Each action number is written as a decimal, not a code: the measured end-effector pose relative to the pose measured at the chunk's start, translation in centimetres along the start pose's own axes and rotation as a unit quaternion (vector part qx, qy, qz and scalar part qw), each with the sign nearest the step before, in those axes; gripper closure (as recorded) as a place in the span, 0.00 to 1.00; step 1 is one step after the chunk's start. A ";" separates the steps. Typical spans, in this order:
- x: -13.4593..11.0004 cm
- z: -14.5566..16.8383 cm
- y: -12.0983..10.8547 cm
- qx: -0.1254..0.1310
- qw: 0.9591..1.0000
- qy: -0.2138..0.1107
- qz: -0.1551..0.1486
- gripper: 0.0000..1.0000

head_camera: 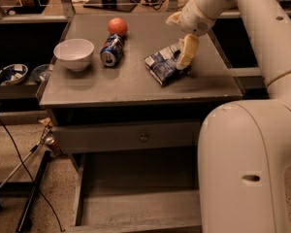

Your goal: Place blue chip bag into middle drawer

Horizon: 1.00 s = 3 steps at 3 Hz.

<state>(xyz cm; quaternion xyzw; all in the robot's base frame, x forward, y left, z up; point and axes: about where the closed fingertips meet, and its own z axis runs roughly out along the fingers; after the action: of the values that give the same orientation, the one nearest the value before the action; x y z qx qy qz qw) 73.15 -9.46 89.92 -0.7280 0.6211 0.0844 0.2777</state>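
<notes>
Blue-foiled and crumpled, the blue chip bag [160, 65] lies on the cabinet top [111, 85] near the soda can [111, 50]. The gripper [183, 66] rests on the bag's right edge; whether it clasps the bag cannot be told. Below, the middle drawer [136, 210] stands open.

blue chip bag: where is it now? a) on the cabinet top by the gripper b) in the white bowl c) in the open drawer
a: the blue chip bag lies on the cabinet top, with the gripper at its right edge, above the open middle drawer.
</notes>
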 end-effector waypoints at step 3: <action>1.1 4.3 -0.5 -0.021 0.999 -0.029 0.003 0.00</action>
<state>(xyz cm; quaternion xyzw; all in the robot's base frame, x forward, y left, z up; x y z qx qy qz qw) 74.79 -8.15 85.96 -0.7291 0.6128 0.1194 0.2803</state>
